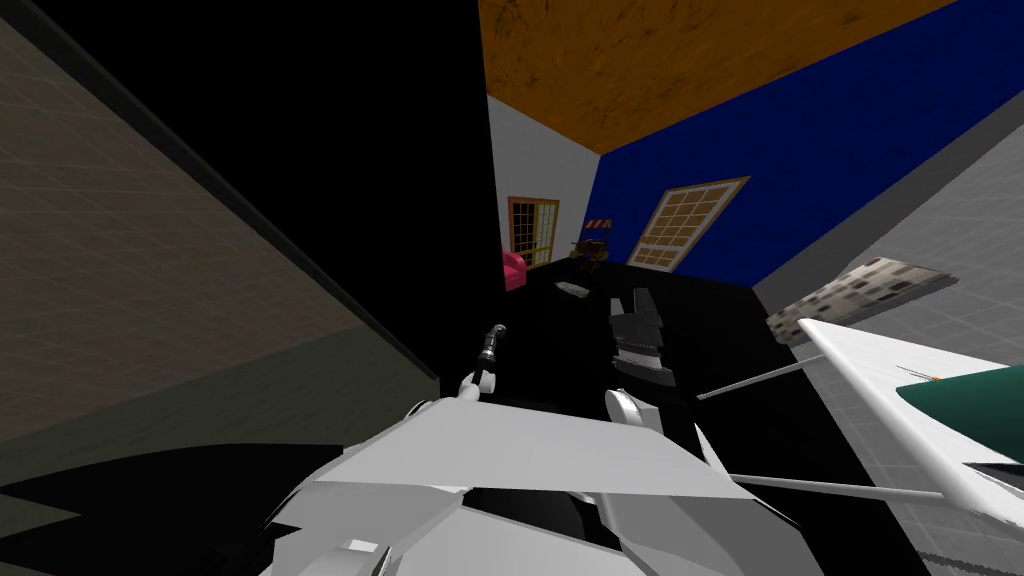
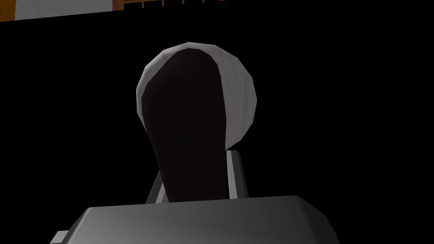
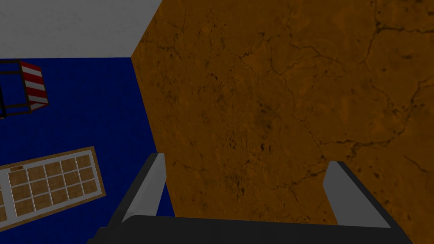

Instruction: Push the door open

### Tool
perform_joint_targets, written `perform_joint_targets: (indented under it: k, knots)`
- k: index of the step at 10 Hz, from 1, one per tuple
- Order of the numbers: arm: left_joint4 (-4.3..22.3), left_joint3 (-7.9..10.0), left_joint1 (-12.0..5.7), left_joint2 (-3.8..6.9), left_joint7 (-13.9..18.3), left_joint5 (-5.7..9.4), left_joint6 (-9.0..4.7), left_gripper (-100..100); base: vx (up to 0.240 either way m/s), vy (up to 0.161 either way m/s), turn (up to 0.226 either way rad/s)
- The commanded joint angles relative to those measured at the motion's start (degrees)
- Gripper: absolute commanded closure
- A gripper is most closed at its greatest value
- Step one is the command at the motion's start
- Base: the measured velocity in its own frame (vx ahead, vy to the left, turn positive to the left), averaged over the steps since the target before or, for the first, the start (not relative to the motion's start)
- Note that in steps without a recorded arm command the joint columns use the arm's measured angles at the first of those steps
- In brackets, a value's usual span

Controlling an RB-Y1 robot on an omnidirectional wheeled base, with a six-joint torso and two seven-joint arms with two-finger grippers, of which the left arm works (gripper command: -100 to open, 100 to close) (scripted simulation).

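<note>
The door [image 1: 400, 200] is a very dark, nearly black panel ahead and to my left, with its edge running down the middle of the head view. My left gripper [image 1: 490, 345] reaches to that edge. In the left wrist view a dark lever handle [image 2: 186, 118] on a round grey plate [image 2: 243, 97] sits between the left gripper's [image 2: 195, 169] fingers [image 2: 235, 173], which press its sides. My right gripper [image 1: 637, 330] is held up just right of it, open with nothing between its fingers [image 3: 146, 186].
A beige wall [image 1: 120, 280] runs along my left. A white table [image 1: 900, 370] on thin legs carries a teal object [image 1: 970, 400] close on my right. Past the door's edge are a blue wall with a paned door [image 1: 690, 225] and a pink seat [image 1: 513, 270].
</note>
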Motion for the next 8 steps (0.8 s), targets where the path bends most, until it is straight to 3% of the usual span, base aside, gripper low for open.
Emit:
perform_joint_targets:
  k: [1, 2, 3, 4, 6, 8]
  knots:
    - [-2.2, 0.45, 0.95, 1.07, -0.1, 0.25, 0.77, 100, 0.117, -0.091, 0.047]
    - [-2.2, 0.45, 0.95, 1.07, -0.1, 0.25, 0.77, 100, 0.072, -0.034, 0.021]
    - [-2.3, 1.56, 0.98, 2.15, -0.5, 0.99, 0.77, 100, 0.124, -0.087, 0.054]
    - [-0.7, 1.56, 0.98, 2.15, -0.5, 0.99, 0.77, 100, 0.145, -0.077, 0.045]
    - [-2.3, 1.56, 0.98, 2.15, -0.5, 0.99, 0.77, 100, 0.054, -0.002, 0.0]
    - [-2.5, 3.17, 1.03, 2.81, -1.1, 2.07, 0.78, 100, 0.16, -0.077, 0.069]
